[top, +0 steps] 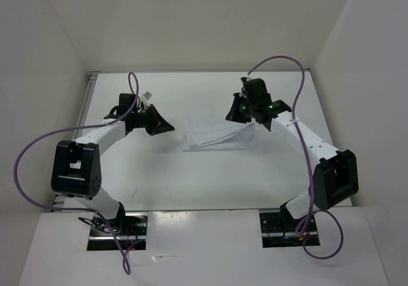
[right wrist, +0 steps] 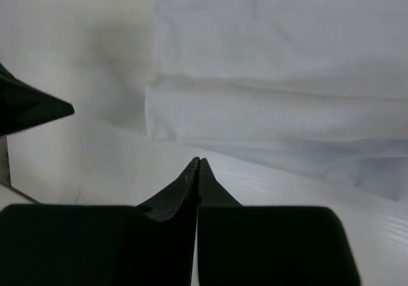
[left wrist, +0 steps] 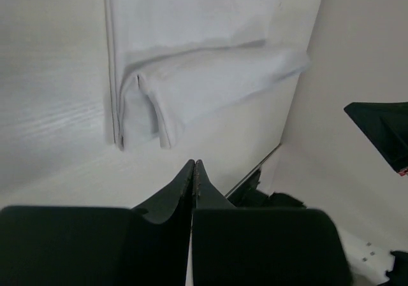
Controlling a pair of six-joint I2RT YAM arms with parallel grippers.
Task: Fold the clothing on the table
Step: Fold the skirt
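White upright walls (top: pixel 191 18) enclose three sides of the matte white rectangular tabletop (top: pixel 204 184), which has a thin metal rim along its edges. Two white-and-black jointed robot arms rise from bases at the near edge: the left arm (top: pixel 95 136) reaches inward from the left, the right arm (top: pixel 312 146) from the right, each trailing a looping purple cable (top: pixel 32 165).

Between the arms, at mid-width and towards the far half of the tabletop, lies the small white thin-fabric clothing (top: pixel 215 136). It rests flat in overlapping layers; the left wrist view shows one layer doubled over another, with a fold edge and a loose corner facing the camera.

The black tapered left fingers (left wrist: pixel 194 168) are pressed fully together, tip against tip, and grasp nothing. They sit just to the left of the clothing and clear of it. The black tapered right fingers (right wrist: pixel 198 165) are likewise pressed together on nothing, near the clothing's right edge without touching it.
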